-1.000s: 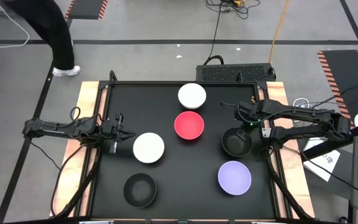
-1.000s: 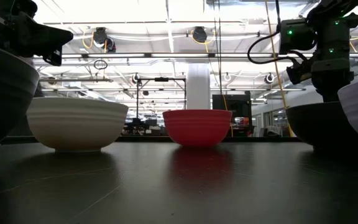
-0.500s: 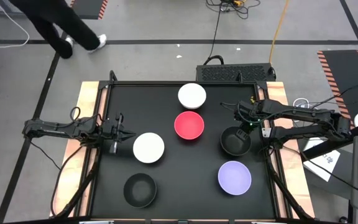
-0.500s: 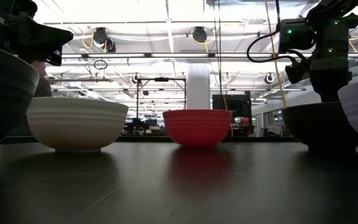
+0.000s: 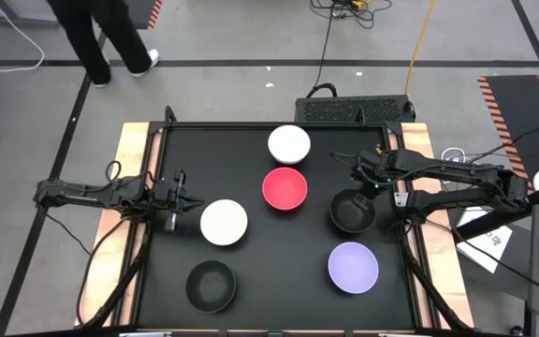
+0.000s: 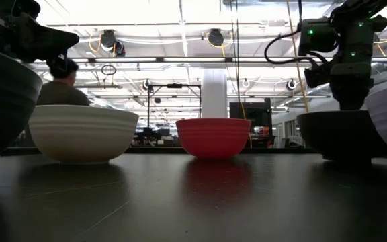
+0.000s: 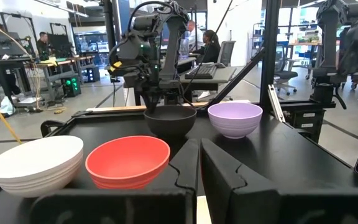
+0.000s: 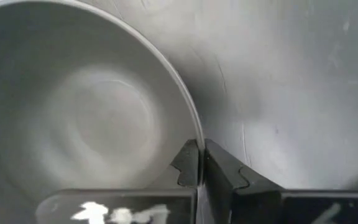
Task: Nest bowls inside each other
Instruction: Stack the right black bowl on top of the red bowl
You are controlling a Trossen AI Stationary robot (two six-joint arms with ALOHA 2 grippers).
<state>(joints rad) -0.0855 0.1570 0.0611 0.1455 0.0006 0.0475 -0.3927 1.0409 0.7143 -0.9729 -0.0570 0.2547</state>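
R gripper [image 5: 367, 183] is pinching the rim of the black bowl [image 5: 352, 212], mouth up, right side of the table [image 5: 279, 281]. Red bowl [image 5: 284, 189] sits just to its left, prob the nest target. It's round, so no long axis. L gripper [image 5: 183, 200] waits pressed together beside the white bowl [image 5: 224, 223].
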